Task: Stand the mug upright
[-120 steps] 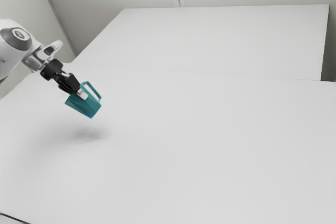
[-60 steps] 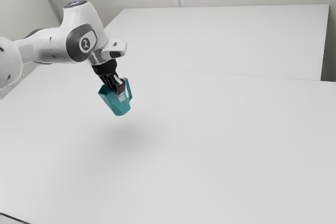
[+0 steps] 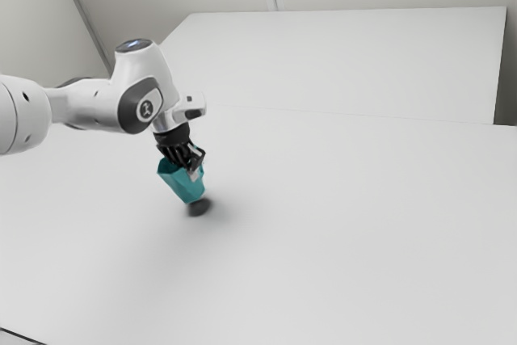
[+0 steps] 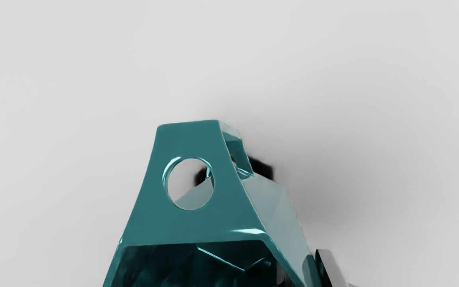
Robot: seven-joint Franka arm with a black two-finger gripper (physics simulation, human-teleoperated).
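I have the teal mug [image 3: 181, 183] clenched in my gripper [image 3: 194, 170], over the counter [image 3: 339, 224] towards the exterior view's left. It is tilted, its open mouth leaning up towards the exterior view's left and its narrower base down towards the exterior view's right. The base is close to the counter, with a dark shadow [image 3: 199, 208] just beside it; I cannot tell whether the two touch.

In my wrist view I look partly into the mouth. The inside [image 4: 189, 265] is dark teal with angled walls and bright edges, and a grey sliver [image 4: 280, 275] shows within it, near the wall where one pale finger [image 4: 333, 267] stands outside. I cannot make out the bottom of the mug. From the rim runs a flat teal piece [image 4: 189, 225] with a round hole through it
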